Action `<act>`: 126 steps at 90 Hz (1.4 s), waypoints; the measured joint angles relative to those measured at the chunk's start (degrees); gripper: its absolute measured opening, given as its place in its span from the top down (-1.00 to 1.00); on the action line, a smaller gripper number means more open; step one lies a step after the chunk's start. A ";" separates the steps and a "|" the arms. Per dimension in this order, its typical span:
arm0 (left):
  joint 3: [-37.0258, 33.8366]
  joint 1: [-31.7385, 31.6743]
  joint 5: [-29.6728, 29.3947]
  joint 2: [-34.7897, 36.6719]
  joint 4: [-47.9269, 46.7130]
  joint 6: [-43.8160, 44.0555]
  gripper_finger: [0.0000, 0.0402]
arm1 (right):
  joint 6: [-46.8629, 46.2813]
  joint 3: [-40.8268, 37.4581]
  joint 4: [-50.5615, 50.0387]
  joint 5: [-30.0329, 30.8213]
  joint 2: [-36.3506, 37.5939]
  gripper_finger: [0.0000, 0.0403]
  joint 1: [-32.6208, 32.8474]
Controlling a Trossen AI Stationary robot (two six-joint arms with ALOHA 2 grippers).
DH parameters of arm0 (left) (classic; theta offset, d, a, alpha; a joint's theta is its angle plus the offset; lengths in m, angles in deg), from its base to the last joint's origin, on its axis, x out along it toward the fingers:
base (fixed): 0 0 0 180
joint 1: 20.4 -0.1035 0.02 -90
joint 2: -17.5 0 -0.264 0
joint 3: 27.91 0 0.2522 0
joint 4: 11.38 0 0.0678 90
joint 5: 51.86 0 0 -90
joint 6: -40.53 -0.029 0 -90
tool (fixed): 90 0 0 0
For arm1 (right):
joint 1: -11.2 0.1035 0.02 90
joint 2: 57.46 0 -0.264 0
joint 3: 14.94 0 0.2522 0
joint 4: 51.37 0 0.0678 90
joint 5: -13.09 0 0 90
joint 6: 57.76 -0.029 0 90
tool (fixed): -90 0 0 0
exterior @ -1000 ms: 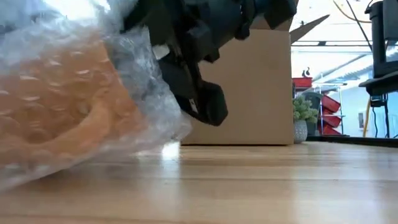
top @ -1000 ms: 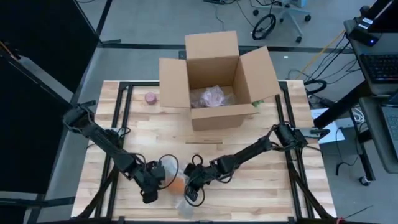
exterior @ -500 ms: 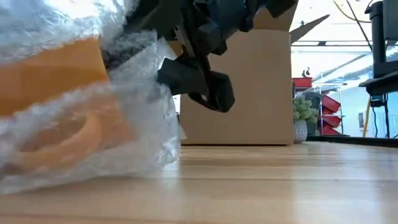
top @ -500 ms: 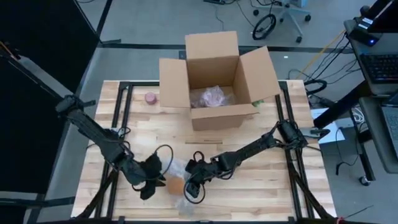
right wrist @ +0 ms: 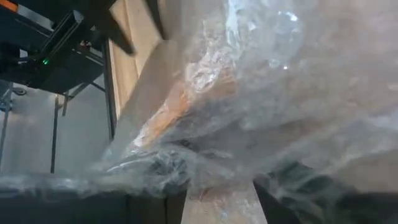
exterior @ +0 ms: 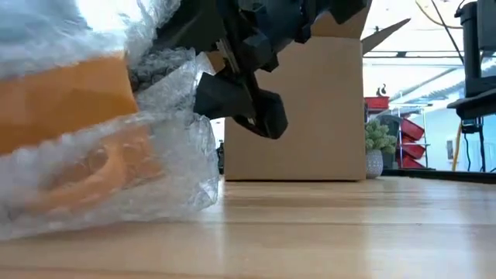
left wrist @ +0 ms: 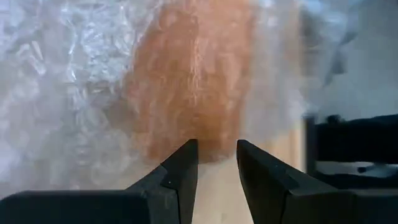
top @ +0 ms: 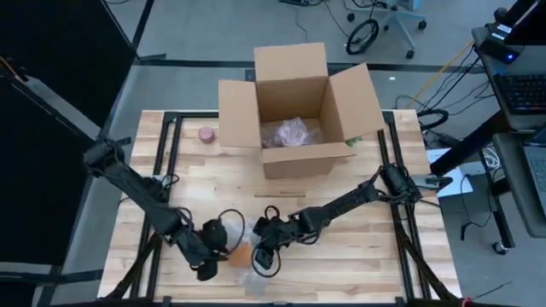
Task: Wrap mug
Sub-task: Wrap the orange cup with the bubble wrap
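Orange mug (top: 242, 253) in bubble wrap (exterior: 167, 167) lies between both low-reaching arms; left pincer (left wrist: 214, 163) narrowly parted, right pincer (top: 263, 260) gripping the wrap.

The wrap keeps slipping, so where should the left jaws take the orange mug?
Probably across the orange mug body, over the bubble wrap, coming from the left gripper side. The mug lies on its side, handle low toward the table, and the right gripper already crowds the other side.

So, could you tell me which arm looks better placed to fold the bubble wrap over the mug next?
Probably the right: its gripper already sits in the bubble wrap, whereas the left gripper faces the orange mug with nothing between its fingers.
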 joint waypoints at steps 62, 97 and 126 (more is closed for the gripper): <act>-0.08 -2.47 -3.49 -11.20 6.79 -5.01 0.50 | 10.12 11.67 -16.12 2.80 -0.85 0.28 -0.12; -0.08 -5.52 -5.12 -13.92 12.95 -9.94 0.50 | 12.42 12.76 -13.27 3.07 -4.31 0.28 -0.18; -0.08 -5.75 -4.39 -13.90 13.34 -9.74 0.50 | 13.12 12.29 -15.74 3.87 -2.15 0.28 0.03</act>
